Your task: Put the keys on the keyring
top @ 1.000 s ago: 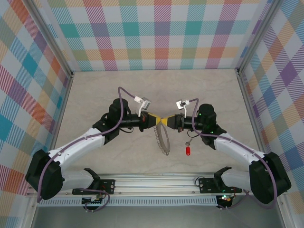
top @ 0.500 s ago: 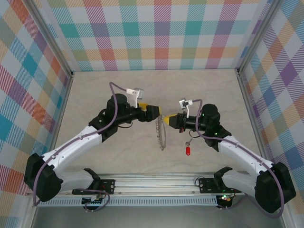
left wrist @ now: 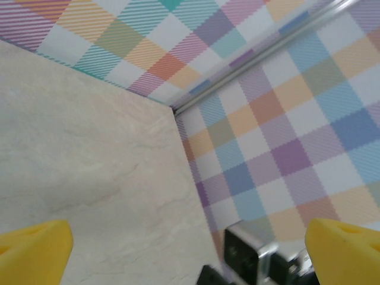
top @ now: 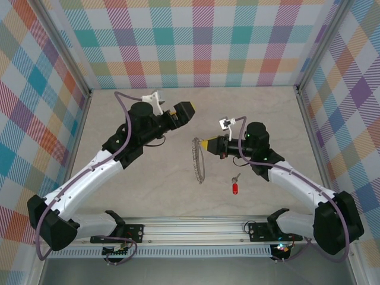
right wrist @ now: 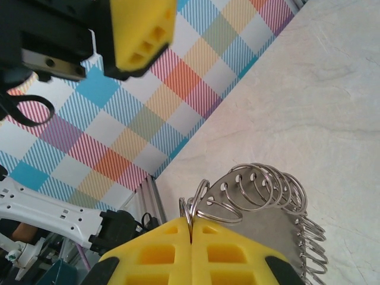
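**Top view, left to right.** Left gripper (top: pixel 185 110): yellow fingers (left wrist: pixel 32 249) spread wide apart, holding nothing, well apart from the keyring (top: pixel 198 161). Keyring: seen edge-on, its upper rim clamped between the closed jaws of the right gripper (top: pixel 206 144). Key (top: pixel 234 188): red-headed, lying on the table (top: pixel 136 178) to the right of the ring, touching neither ring nor gripper.

Bright, even, diffuse light; shadows v. faint. Left wrist view soft/blurry; top & right wrist views sharp.
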